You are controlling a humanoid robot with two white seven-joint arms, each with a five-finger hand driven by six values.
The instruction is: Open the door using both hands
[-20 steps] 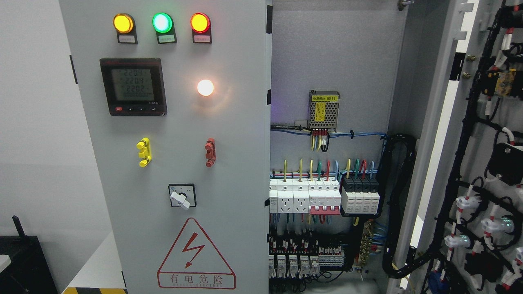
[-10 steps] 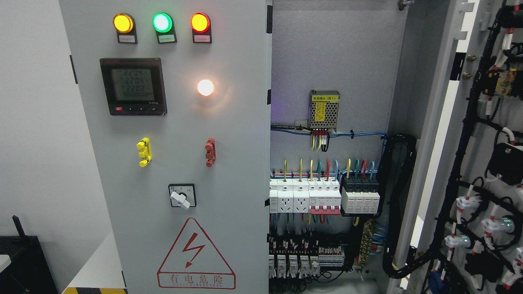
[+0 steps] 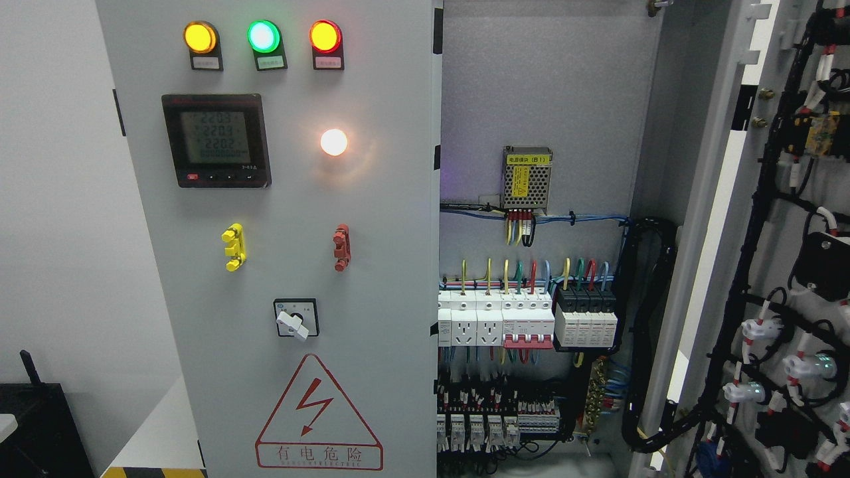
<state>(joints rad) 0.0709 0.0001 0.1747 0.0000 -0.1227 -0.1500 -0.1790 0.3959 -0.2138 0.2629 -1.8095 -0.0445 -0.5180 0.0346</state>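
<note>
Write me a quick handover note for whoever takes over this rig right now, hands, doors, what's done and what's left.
Hands: neither the left nor the right hand is in view.
Doors: the right door is swung wide open, its wired inner face showing. The left door, with its indicator lights, meter and rotary switch, faces the camera and covers the left half of the cabinet.
Inside: breakers and the power supply are exposed.
Done: right door open.
Left: the left door appears unopened; probably bring a hand to its free edge beside the opening and pull.
</note>
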